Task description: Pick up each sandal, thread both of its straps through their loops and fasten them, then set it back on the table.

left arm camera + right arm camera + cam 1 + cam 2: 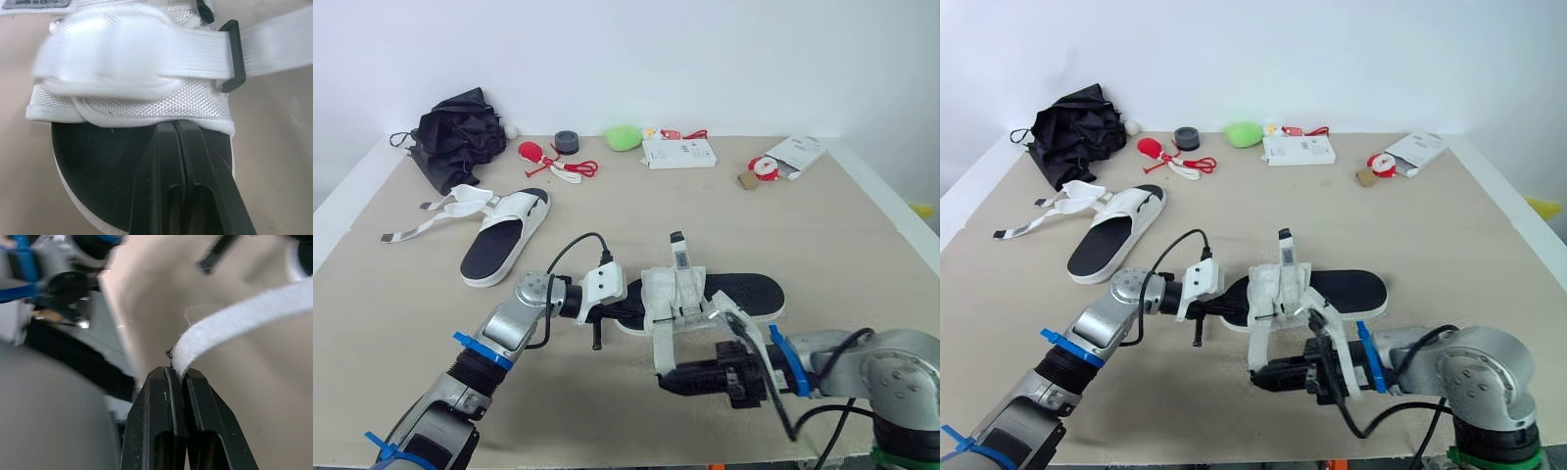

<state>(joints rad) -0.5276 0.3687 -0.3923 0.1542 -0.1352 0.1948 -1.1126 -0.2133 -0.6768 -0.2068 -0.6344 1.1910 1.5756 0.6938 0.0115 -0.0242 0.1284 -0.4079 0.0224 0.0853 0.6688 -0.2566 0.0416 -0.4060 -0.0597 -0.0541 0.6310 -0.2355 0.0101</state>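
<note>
Two wrist views: right jaws pinch strap [234,318] of sandal [744,292]; left jaws closed at its upper [146,105]

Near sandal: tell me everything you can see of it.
The near sandal is white with a black footbed and woven-looking straps. It lies flat on the table, with the strapped end toward the robot's left. The upright strap sticks up and is grey-tipped. The pulled strap is pinched in the shut right claw. A black loop sits on a strap across the upper. The shut left claw sits over the footbed.
</note>
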